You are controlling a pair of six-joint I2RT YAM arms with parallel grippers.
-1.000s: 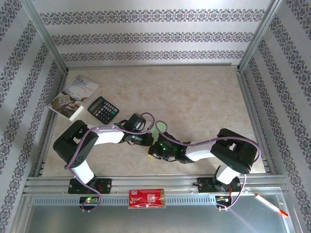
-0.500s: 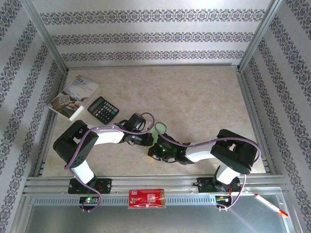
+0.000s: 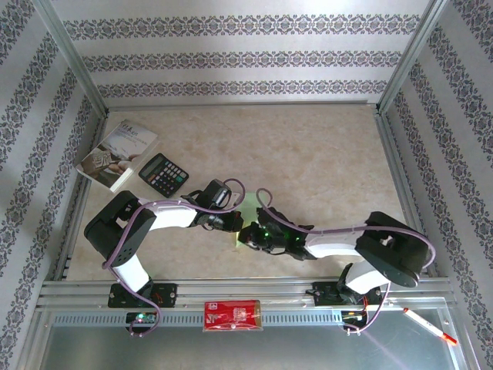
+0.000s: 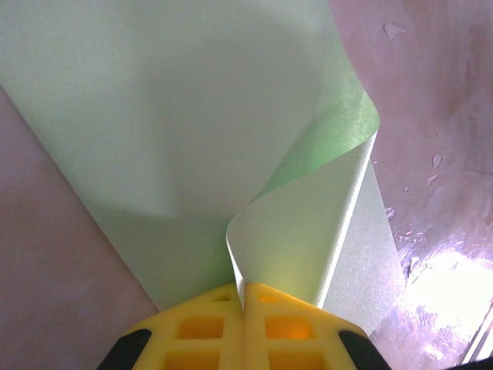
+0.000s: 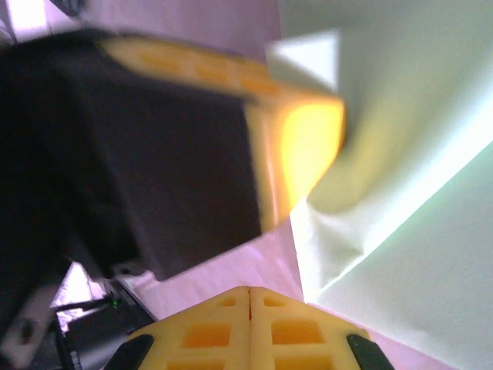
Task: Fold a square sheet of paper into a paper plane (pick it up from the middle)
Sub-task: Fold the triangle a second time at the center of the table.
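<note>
Since a second ago the right arm has stretched out, its elbow swinging toward the right rail, while the right gripper (image 3: 249, 234) has risen a little off the beige marble-patterned table (image 3: 323, 154), tip to tip with the left gripper (image 3: 234, 223). The thin, light green square sheet of paper (image 4: 169, 116) lies on the table near its front middle, between and under the two grippers, and a pale patch of it shows just beyond them in the top view. In the left wrist view the left gripper's yellow fingers (image 4: 208, 331) are pressed together on the sheet's near part, where one flap curls up and over from the pinch while the rest spreads flat beyond. The right gripper's yellow fingers (image 5: 293, 331) are also pressed together; the sheet's creased edge lies just beside them, but whether they nip it cannot be told. A grey-white printed booklet (image 3: 115, 154) and a black calculator (image 3: 163, 174) sit side by side at the far left.
</note>
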